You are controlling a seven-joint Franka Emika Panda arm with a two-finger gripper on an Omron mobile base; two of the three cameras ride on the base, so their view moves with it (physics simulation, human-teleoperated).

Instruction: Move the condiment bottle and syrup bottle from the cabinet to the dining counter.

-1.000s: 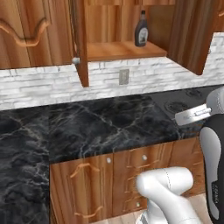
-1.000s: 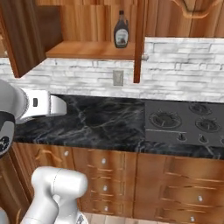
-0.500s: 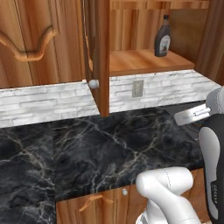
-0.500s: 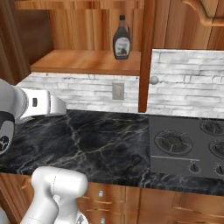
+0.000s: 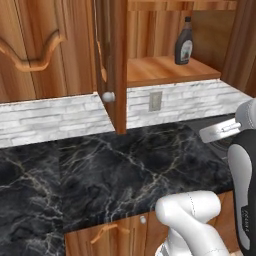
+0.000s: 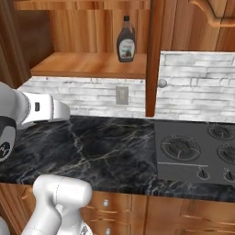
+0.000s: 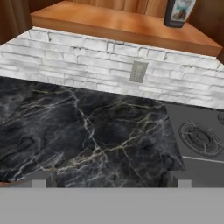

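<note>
Jaws (image 7: 109, 179): spread wide apart with nothing between them, their two light grey tips low in the hand view over the black bench.
Bench (image 5: 125, 170): black marble with pale gold-white veins, glossy and flat; wooden drawer fronts with round silver knobs sit beneath its front edge.
Cooktop (image 6: 197, 151): dark glass panel set flush in the bench to the right, with round burners and small knobs.
Wall (image 6: 92, 94): white brick, rough and mortared, running along behind the bench; a pale outlet plate (image 6: 121, 95) is set in it below the shelf.
Cabinet (image 5: 165, 70): reddish-brown grained wood, hung above the brick; its door (image 5: 114, 60) stands open edge-on, with a small round silver knob near the lower corner. A neighbouring closed door carries a curved carved handle (image 5: 32, 52).
Cabinet contents: the syrup bottle (image 6: 125, 40) stands upright on the bottom shelf, toward the right side of the open compartment.
Syrup bottle: dark brown, wide body, sloping shoulders, small dark cap, pale label on its front.
</note>
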